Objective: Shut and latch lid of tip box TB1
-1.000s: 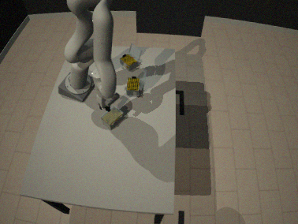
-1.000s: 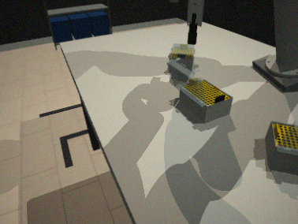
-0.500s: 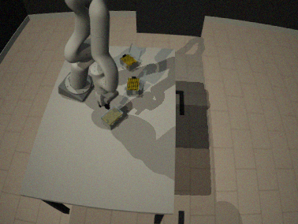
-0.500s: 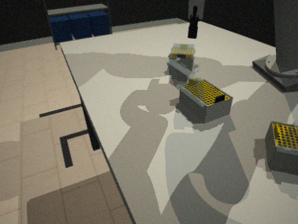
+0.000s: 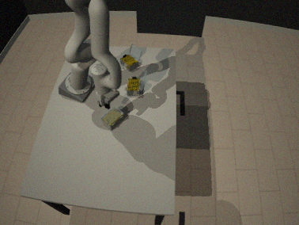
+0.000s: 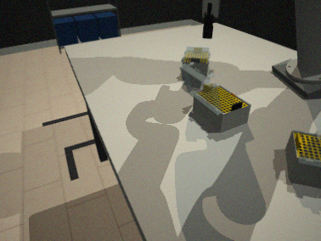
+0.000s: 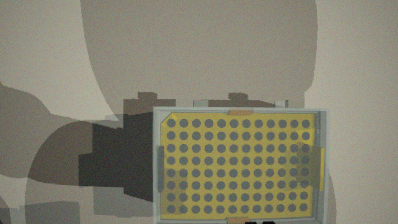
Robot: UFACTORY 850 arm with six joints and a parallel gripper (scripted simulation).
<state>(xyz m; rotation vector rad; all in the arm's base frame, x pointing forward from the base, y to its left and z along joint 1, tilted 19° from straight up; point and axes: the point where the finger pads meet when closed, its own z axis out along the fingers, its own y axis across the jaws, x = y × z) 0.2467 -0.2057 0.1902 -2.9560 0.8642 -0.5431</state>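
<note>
A broad pale bench (image 5: 79, 166) filled most of the top view, crossed by long shadows. At its far left corner stood the grey arm (image 5: 99, 36) on a square base plate (image 5: 65, 93). It bent down toward the nearest of three tip boxes with yellow racks.

We took TB1 (image 5: 112, 117) to be the box just beside the gripper (image 5: 104, 104), apart from the other two. The middle box (image 5: 134, 85) and the far box (image 5: 130, 61) lay further along the bench, and their clear lids seemed to stand open.

The jaws were pressed fully together and gripped nothing. They worked as a blunt pushing tip, not a clamp.

We judged TB1 to be light, hollow plastic, stiff but easily slid or tipped, since it was loose on the bench. It called for a straight downward push on the front edge of the lid, with no sideways force and no pinching.

The wrist view looked straight down on TB1 (image 7: 240, 165). It showed a pale frame over the rack of holes, so the lid seemed down, and a small orange tab (image 7: 240, 112) on the far edge. We could not tell whether it had latched. The dark fingertips only just showed at the bottom edge.

Only the exterior view showed the gripper (image 6: 207, 26) hanging above TB1 (image 6: 196, 55), seemingly clear of it.
</note>
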